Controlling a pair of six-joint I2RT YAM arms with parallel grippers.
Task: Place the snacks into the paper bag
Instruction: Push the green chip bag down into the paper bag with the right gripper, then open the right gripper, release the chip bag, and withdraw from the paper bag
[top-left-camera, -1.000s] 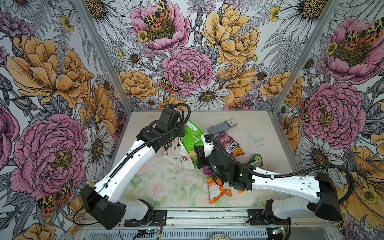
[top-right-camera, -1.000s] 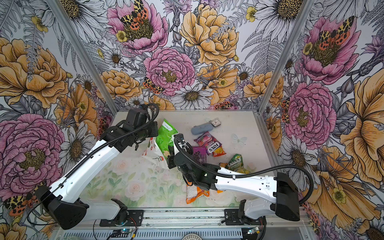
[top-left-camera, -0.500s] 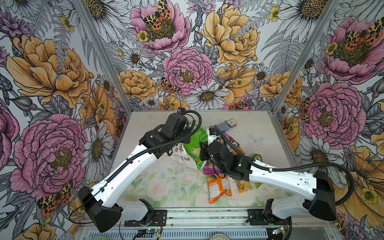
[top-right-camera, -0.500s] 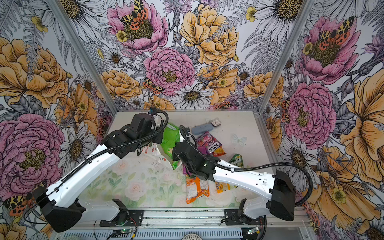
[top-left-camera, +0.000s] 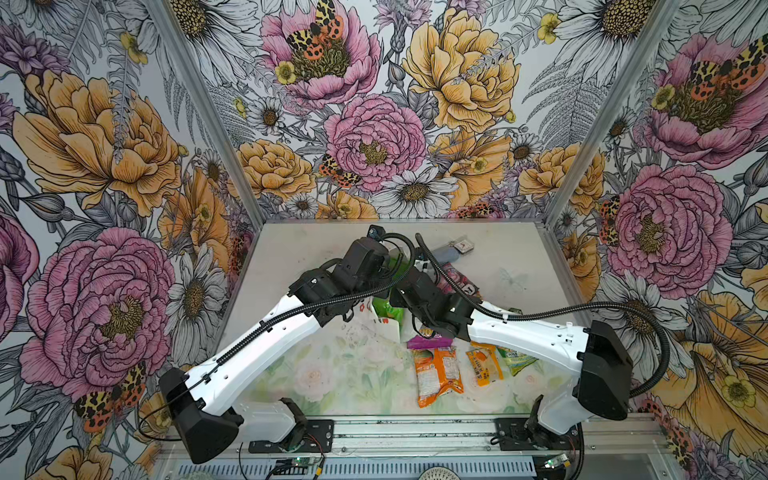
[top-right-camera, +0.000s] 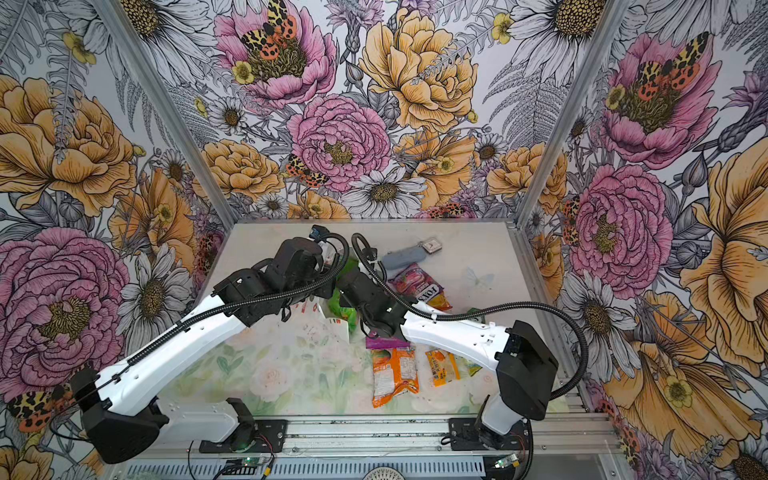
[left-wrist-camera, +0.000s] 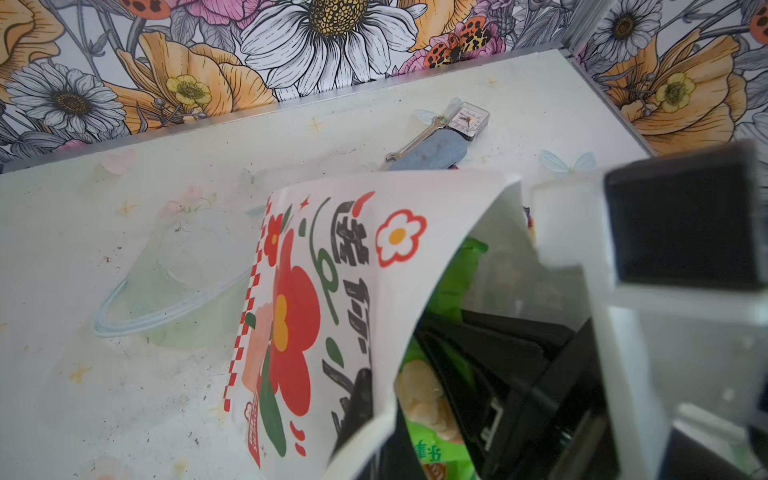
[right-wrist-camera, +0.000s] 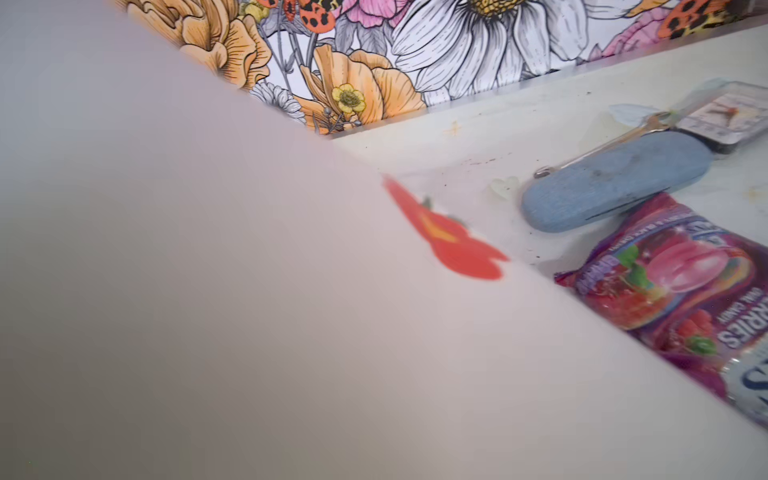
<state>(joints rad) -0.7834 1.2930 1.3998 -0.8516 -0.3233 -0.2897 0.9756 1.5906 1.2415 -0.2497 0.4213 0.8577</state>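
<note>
The white paper bag (top-left-camera: 374, 328) with its red flower print (left-wrist-camera: 291, 316) is held upright near the table's middle. My left gripper (left-wrist-camera: 361, 419) is shut on the rim and holds the mouth open. My right gripper (left-wrist-camera: 453, 365) reaches into the mouth, shut on a green snack packet (left-wrist-camera: 432, 415), which shows in both top views (top-left-camera: 386, 307) (top-right-camera: 343, 309). The bag wall (right-wrist-camera: 208, 291) blocks most of the right wrist view. Other snacks lie outside the bag: a pink FOXS packet (top-left-camera: 457, 278), a purple one (top-left-camera: 428, 341), two orange ones (top-left-camera: 440, 370) (top-left-camera: 484, 365) and a small green one (top-left-camera: 515, 357).
A grey-blue oblong case (top-left-camera: 446, 251), a small square clock (top-left-camera: 463, 246) and a metal wrench (left-wrist-camera: 411, 143) lie near the back wall. Flowered walls close in the back and both sides. The two forearms cross close together over the bag.
The left gripper has drawn the bag's rim to the right, toward the right gripper. The green packet and the right gripper now sit deeper in the mouth.
</note>
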